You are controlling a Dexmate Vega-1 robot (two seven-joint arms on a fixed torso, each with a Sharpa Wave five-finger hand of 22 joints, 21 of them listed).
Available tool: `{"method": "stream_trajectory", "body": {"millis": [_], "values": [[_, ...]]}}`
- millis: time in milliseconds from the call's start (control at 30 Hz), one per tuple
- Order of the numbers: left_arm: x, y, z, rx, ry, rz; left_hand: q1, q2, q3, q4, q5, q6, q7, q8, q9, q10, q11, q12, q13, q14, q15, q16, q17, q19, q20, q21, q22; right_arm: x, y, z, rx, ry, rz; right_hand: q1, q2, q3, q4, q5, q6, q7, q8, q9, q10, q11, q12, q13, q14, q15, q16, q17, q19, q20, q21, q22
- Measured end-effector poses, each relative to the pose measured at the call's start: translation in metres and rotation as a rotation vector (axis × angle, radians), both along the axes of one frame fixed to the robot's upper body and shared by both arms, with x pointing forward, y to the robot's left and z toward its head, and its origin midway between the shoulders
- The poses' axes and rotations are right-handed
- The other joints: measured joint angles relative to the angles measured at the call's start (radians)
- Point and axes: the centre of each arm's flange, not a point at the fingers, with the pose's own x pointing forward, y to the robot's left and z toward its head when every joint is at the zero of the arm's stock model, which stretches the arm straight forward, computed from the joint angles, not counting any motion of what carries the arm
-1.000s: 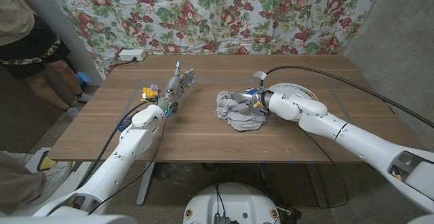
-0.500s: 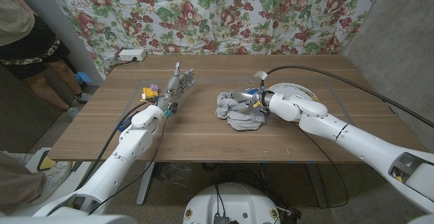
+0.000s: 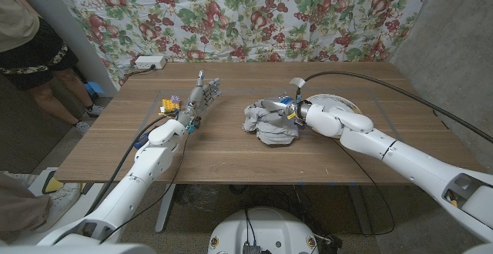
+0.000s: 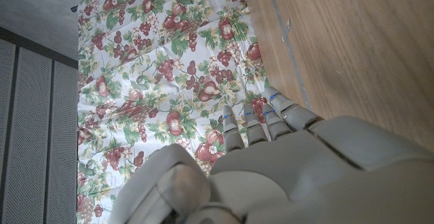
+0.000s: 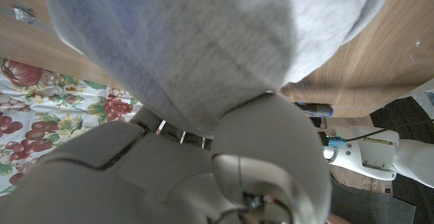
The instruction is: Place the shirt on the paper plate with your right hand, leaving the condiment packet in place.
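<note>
Grey shirt [image 3: 268, 123] gripped by right hand [image 3: 291, 114], seemingly lifted; left hand [image 3: 197, 100] spread, holding nothing.

The desk [image 3: 231, 150] is a rectangular wooden surface with a brown grain finish, set against a floral fabric backdrop.

Items lying directly on the desk:

- A crumpled grey shirt [image 3: 266, 125], near the middle of the surface.
- A white paper plate [image 3: 339, 100], just beside the shirt on the robot's right, partly covered by the right arm.
- A small yellow-and-purple condiment packet [image 3: 169, 102], well apart from the shirt on the robot's left, near the far left edge.
- A white power strip [image 3: 149, 62], at the far left corner, its cord running off the edge.
</note>
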Motion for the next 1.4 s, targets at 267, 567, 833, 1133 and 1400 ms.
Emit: {"method": "stream_trajectory", "body": {"millis": [267,567,833,1133,1400], "values": [[-0.001,0.0,0.001,0.0,-0.002,-0.001,0.0,0.0,0.0,0.0,0.0,0.0,0.0,0.0,0.0,0.0,0.0,0.0,0.0,0.0,0.0,0.0,0.0,0.0,0.0,0.0,0.0,-0.005,-0.001,0.007,0.008,-0.017,0.011,0.0,0.0,0.002,-0.002,-0.007,0.012,0.001,0.006,0.0,0.009,-0.002,0.018,0.012,0.018,0.003,-0.002,0.004,0.0,0.0,0.014,0.0],[-0.002,-0.001,0.002,-0.005,-0.009,-0.001,0.0,0.0,0.0,0.0,0.0,0.0,0.0,0.0,0.0,0.0,0.0,0.0,0.0,0.0,0.0,0.0,0.0,0.0,0.0,0.0,0.0,-0.011,-0.002,0.014,0.016,-0.032,0.021,0.0,0.0,0.002,-0.002,-0.007,0.019,0.002,0.006,0.0,0.009,-0.002,0.035,0.017,0.036,0.0,-0.006,0.005,0.0,0.0,0.018,0.0],[-0.001,-0.003,0.003,-0.004,-0.012,-0.002,0.0,0.0,0.0,0.0,0.0,0.0,0.0,0.0,0.0,0.0,0.0,0.0,0.0,0.0,0.0,0.0,0.0,0.0,0.0,0.0,0.0,-0.017,-0.006,0.021,0.023,-0.048,0.025,-0.007,-0.007,0.006,0.002,-0.013,0.027,0.002,0.006,0.004,0.013,0.003,0.042,0.027,0.046,0.0,-0.014,0.005,0.007,0.0,0.029,0.0],[-0.001,-0.005,0.004,-0.002,-0.015,-0.001,0.0,0.0,0.0,0.0,0.0,0.004,-0.004,0.0,0.0,0.0,0.0,0.0,0.0,0.0,0.0,0.0,0.0,0.0,0.0,0.0,0.0,-0.023,-0.009,0.029,0.031,-0.068,0.029,-0.007,-0.007,0.009,0.0,-0.019,0.03,0.005,0.006,0.004,0.013,0.002,0.055,0.031,0.054,0.0,-0.014,0.005,0.009,-0.002,0.041,0.005],[-0.001,-0.007,0.006,0.0,-0.018,-0.003,0.0,0.0,0.0,0.0,0.0,0.006,-0.002,0.0,0.0,0.0,0.0,0.0,0.0,0.0,0.0,0.0,0.0,0.0,0.0,0.0,0.0,-0.027,-0.012,0.036,0.037,-0.084,0.032,-0.012,-0.012,0.01,-0.002,-0.019,0.036,0.0,0.006,0.004,0.018,-0.003,0.062,0.032,0.059,-0.002,-0.024,0.01,0.009,-0.002,0.046,0.005]]}}
